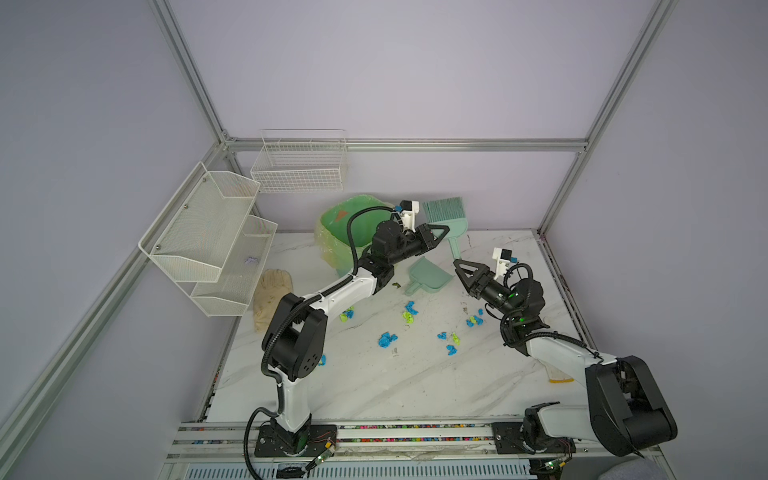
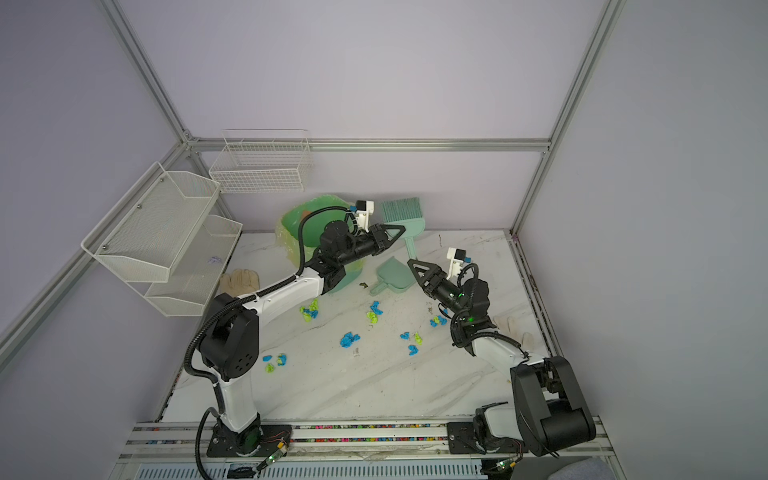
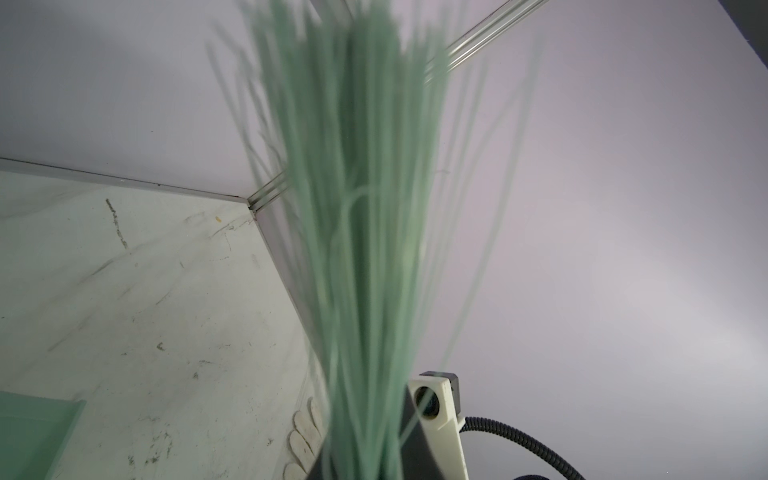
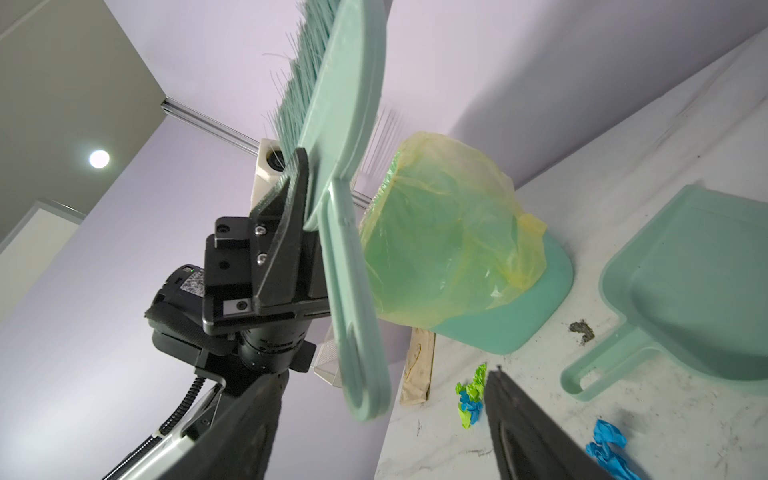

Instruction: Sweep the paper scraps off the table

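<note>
The left gripper (image 1: 441,232) is clamped on the neck of the mint brush (image 1: 444,211), bristles up, above the far part of the table (image 1: 374,386). The right gripper (image 1: 460,268) stands with jaws spread, holding nothing, just by the end of the brush handle. In both top views the paper scraps (image 1: 387,339) lie scattered, blue and green, over the middle of the table. None are in the dustpan (image 1: 428,276), which lies near the bagged bin (image 1: 336,224), so I judge sweeping has not begun. A top view also shows whole some paper scraps (image 2: 275,361) by the left arm's elbow. The left wrist view gives blurred bristles (image 3: 365,208), a bare table corner and a glove (image 3: 303,440), with no scraps and no grip. The right wrist view alone shows the clamp on the neck and the handle's end hanging free before the spread right fingers (image 4: 523,428), touching neither. The risk, as I see it, is in a hand-over: letting go before the right jaws bite would drop the brush onto the dustpan. The arms are also close enough to knock.
</note>
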`<move>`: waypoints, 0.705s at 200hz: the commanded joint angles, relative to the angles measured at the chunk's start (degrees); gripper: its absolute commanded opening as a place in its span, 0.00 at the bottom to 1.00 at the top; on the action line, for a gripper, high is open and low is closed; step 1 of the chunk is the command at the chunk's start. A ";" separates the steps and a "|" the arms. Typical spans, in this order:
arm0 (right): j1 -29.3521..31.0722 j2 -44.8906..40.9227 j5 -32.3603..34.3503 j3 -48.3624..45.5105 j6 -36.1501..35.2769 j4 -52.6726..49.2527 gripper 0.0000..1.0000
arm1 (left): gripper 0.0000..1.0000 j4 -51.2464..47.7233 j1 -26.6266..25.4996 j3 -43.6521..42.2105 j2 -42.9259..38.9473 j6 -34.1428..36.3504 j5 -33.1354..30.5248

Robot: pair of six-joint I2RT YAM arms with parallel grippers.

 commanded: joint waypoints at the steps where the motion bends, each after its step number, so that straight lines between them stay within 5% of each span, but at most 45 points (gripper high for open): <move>1: -0.24 0.90 0.75 0.79 3.41 9.21 0.79 | 0.00 7.84 -0.22 -0.39 0.27 -1.72 2.16; 94: -0.24 7.03 2.58 2.06 8.31 20.10 0.61 | 0.00 13.76 -0.34 -3.02 2.00 -4.28 0.94; 141: -0.16 11.42 2.77 3.10 10.85 27.76 0.42 | 0.00 14.75 -0.25 -4.22 2.09 -4.95 1.15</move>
